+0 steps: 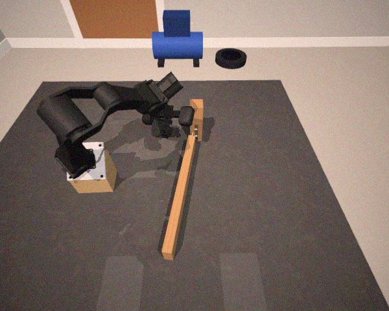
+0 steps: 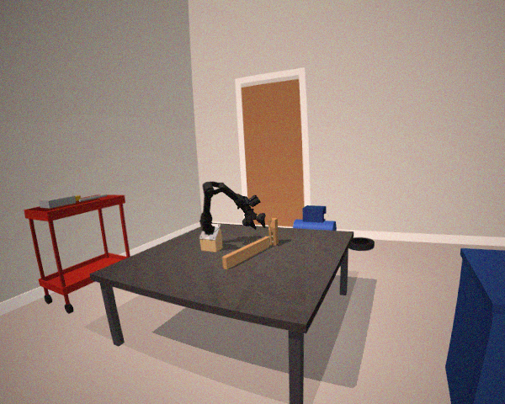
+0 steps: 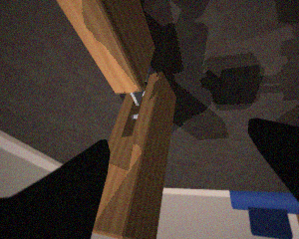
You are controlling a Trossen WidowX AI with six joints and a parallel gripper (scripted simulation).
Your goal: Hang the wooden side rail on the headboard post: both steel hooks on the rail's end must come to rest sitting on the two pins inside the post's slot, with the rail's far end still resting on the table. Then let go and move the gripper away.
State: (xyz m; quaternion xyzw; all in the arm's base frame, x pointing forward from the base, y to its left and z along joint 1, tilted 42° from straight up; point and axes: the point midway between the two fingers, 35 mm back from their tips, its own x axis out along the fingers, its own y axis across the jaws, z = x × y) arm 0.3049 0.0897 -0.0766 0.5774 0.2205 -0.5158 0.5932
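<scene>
The wooden side rail (image 1: 179, 197) (image 2: 246, 254) (image 3: 105, 47) lies at an angle, its far end on the table (image 1: 261, 201) (image 2: 226, 287). Its hook end is close to the upright headboard post (image 1: 198, 108) (image 2: 275, 226) (image 3: 154, 159), with a small gap between the wood. A steel hook (image 3: 135, 99) shows at the slot. A bright pin (image 1: 196, 129) (image 3: 136, 117) shows inside the slot. I cannot tell whether either hook sits on a pin. My gripper (image 1: 166, 118) (image 2: 256, 224) (image 3: 176, 135) is open and empty, above the table and left of the post in the top view.
The arm's base stands on a wooden block (image 1: 96, 185) (image 2: 211, 246) left of the rail. A blue compressor (image 1: 177, 45) (image 2: 314, 225) and a black tire (image 1: 231, 58) (image 2: 362, 243) are on the floor behind the table. A red cart (image 2: 77, 210) stands left of the table.
</scene>
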